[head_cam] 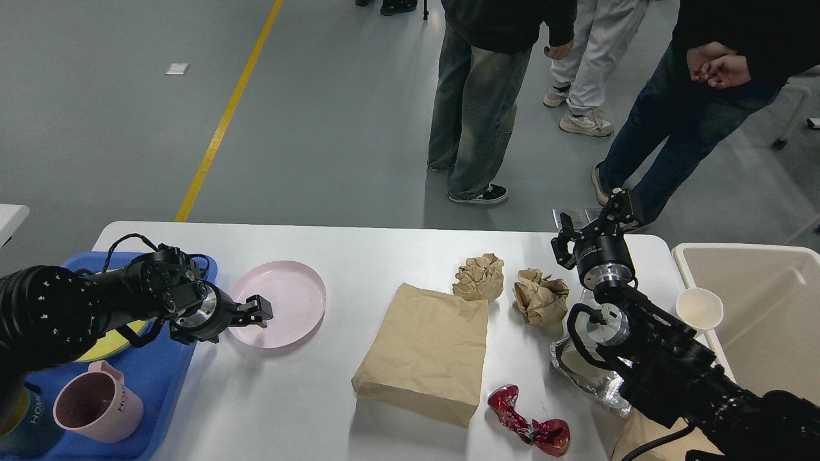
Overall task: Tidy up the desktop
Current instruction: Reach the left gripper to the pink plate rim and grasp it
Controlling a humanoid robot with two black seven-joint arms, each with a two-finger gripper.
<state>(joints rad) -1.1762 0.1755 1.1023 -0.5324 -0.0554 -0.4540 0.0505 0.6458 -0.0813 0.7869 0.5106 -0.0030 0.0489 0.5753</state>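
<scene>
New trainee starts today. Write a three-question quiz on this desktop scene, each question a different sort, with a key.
1. True or false: the left claw is at the near-left rim of the pink plate.
2. Multiple choice: what lies nearest the red crumpled wrapper? A) flat brown paper bag B) white paper cup C) pink mug
3. How many crumpled brown paper balls lie on the desktop?

Key: 1 true; 2 A; 3 two.
</scene>
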